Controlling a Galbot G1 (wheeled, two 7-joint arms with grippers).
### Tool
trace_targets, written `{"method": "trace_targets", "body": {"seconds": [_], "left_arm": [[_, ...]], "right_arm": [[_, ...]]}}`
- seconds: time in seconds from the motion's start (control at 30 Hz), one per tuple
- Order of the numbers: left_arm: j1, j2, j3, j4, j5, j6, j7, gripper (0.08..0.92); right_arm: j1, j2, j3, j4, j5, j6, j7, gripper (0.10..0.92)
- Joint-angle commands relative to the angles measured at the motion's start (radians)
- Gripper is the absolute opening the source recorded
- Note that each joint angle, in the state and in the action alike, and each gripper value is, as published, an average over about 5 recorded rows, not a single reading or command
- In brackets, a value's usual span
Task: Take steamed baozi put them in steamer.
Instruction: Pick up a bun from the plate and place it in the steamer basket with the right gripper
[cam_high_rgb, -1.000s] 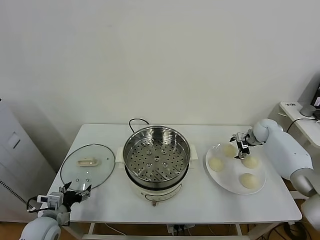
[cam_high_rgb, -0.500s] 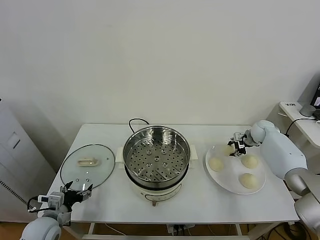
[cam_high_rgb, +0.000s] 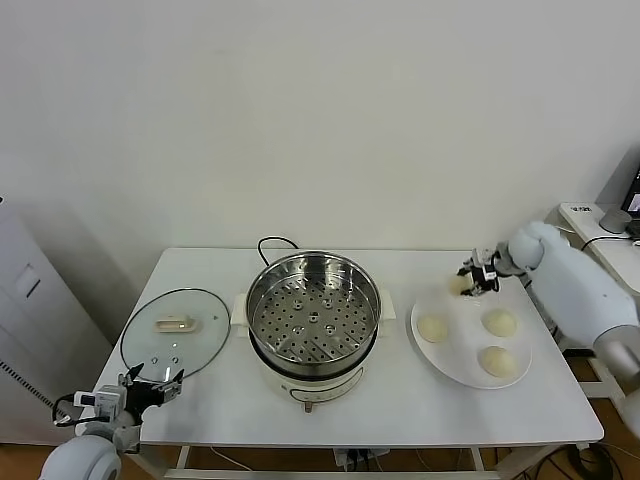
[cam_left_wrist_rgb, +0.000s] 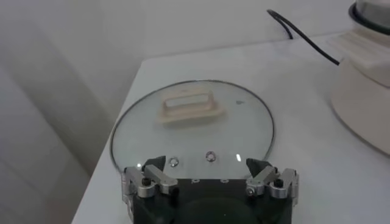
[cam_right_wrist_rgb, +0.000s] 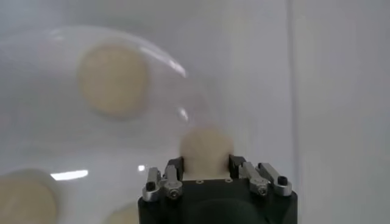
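The steel steamer (cam_high_rgb: 312, 312) with its perforated tray stands empty at the table's middle. My right gripper (cam_high_rgb: 477, 279) is shut on one cream-white baozi (cam_high_rgb: 460, 284) and holds it just above the far edge of the white plate (cam_high_rgb: 452, 352). In the right wrist view the bun (cam_right_wrist_rgb: 206, 150) sits between the fingers of the right gripper (cam_right_wrist_rgb: 207, 163). Three more baozi lie on the plate: one (cam_high_rgb: 432, 328) on its left side, one (cam_high_rgb: 499, 322) on its right and one (cam_high_rgb: 495, 360) near the front. My left gripper (cam_high_rgb: 150, 388) is open and empty at the table's front left.
The round glass lid (cam_high_rgb: 175, 330) with a white handle lies flat left of the steamer; it also shows in the left wrist view (cam_left_wrist_rgb: 192, 119). The steamer's black cord (cam_high_rgb: 272, 243) runs behind it. The steamer's cream base (cam_left_wrist_rgb: 365, 91) shows beyond the lid.
My right gripper has risen from the plate with one baozi in it and drawn slightly back. The left arm has not moved.
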Motion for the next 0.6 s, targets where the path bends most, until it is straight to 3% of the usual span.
{"method": "trace_targets", "body": {"seconds": [0.03,0.4,0.6], "left_arm": [[0.0,-0.001,0.002,-0.002,0.001,0.001,-0.001,0.823],[0.0,0.009,0.013,-0.012,0.005,0.003,-0.001,0.823],[-0.004,0.014,0.022,-0.012,0.006,0.002,-0.001,0.823]], "right_arm": [[0.205,-0.09,-0.224,0.221,0.217,0.006,-0.028,0.475],[0.441,0.143,-0.401,0.218,0.374,0.255,-0.134,0.484],[0.439,0.365,-0.381,0.068,0.314,0.567,-0.238,0.487]]}}
